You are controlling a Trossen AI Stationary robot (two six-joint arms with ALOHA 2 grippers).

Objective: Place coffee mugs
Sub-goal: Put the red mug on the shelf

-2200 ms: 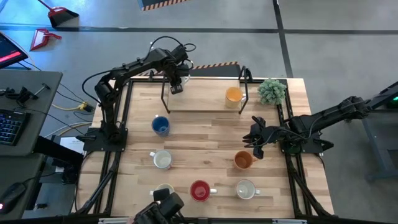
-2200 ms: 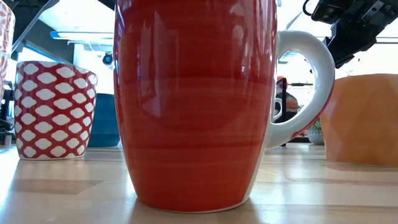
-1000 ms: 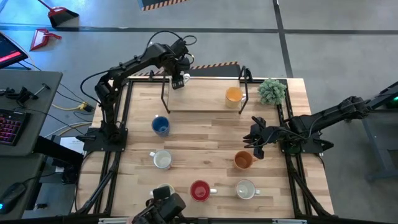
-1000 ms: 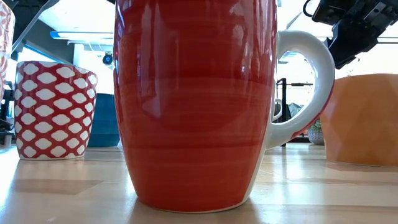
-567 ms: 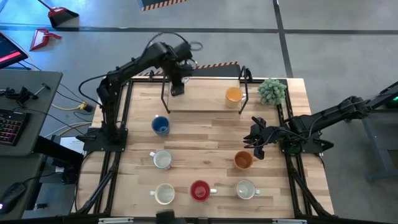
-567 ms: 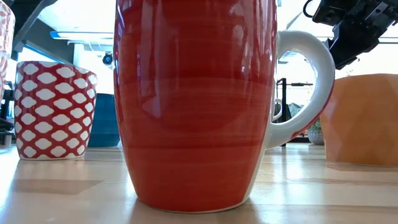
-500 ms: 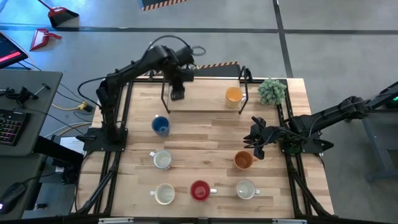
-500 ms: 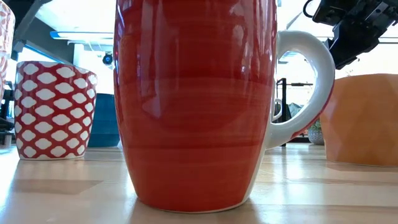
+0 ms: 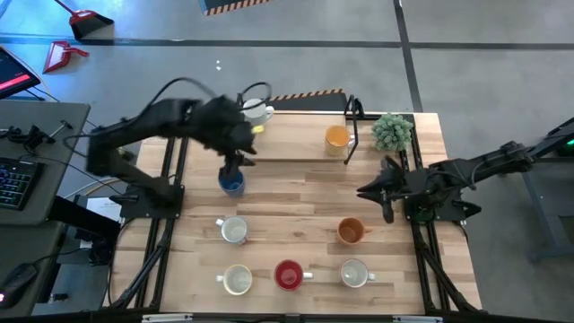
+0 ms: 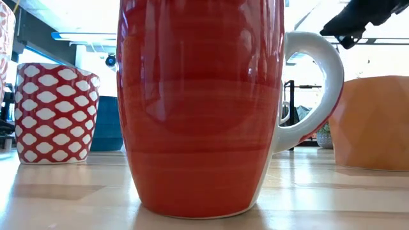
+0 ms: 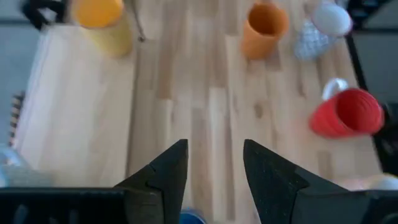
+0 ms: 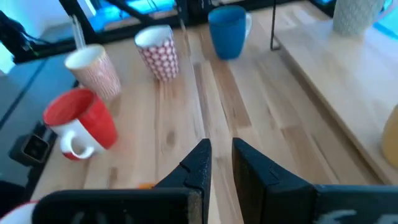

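My left gripper (image 9: pixel 236 167) hangs open over the blue mug (image 9: pixel 231 184), whose rim (image 11: pixel 186 218) shows just below the fingers; nothing is between them. A white mug (image 9: pixel 256 111) stands on its base at the far-left end of the raised shelf (image 9: pixel 296 144), and a yellow mug (image 9: pixel 336 136) at the shelf's right end. The orange mug (image 9: pixel 350 231), red mug (image 9: pixel 288 274) and three white mugs (image 9: pixel 235 231) (image 9: pixel 237 280) (image 9: pixel 355 272) stand on the table. My right gripper (image 9: pixel 372 190) hovers above the table's right side, a narrow gap between its fingers (image 12: pixel 221 168), holding nothing.
A small green potted plant (image 9: pixel 392 131) stands at the far right corner beside the shelf's black frame (image 9: pixel 353 126). Bare wood lies in the table's middle (image 9: pixel 296 193). In the low view the red mug (image 10: pixel 198 108) fills the foreground, with a red-and-white patterned mug (image 10: pixel 56 112) to its left.
My left gripper has left the white mug standing on the shelf and swung fast toward the near edge, coming over the blue mug. My right gripper has risen and tipped up a little. A dark thing over the near-left white mug has withdrawn past the near edge.
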